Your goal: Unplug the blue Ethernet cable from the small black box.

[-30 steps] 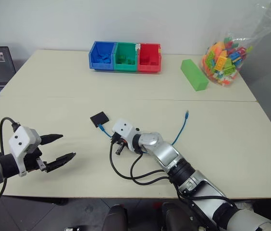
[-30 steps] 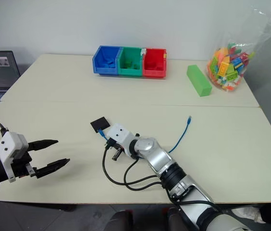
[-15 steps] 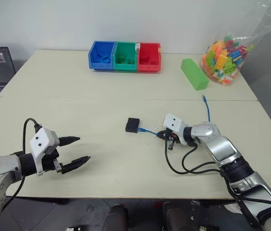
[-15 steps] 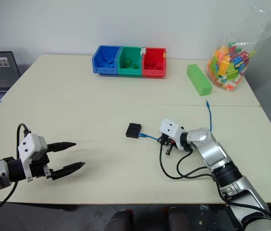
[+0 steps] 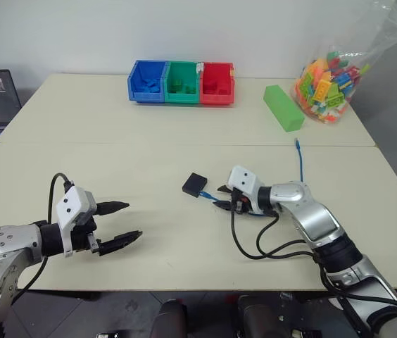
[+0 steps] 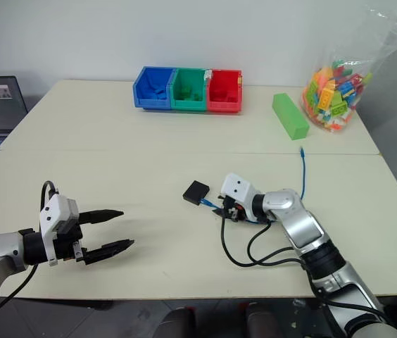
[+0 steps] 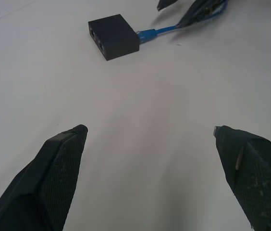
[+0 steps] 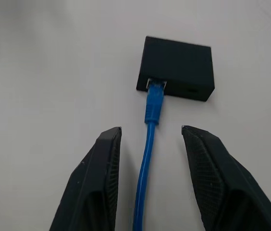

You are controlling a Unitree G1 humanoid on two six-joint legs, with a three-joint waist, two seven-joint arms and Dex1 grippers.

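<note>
Not yet unplugged: the blue Ethernet cable (image 8: 147,144) sits plugged into the small black box (image 8: 178,67) mid-counter (image 5: 149,162), between the right gripper (image 8: 150,159)'s parted fingers, ungripped, while the left gripper (image 7: 150,139) gapes empty.

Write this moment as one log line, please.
cable: plugged into box | right gripper: open, straddling cable | left gripper: open

table (image 5: 79,148) | on it: small black box (image 5: 194,184), blue Ethernet cable (image 5: 300,160), bins (image 5: 181,83), green block (image 5: 284,109), brick bag (image 5: 329,84)
</note>
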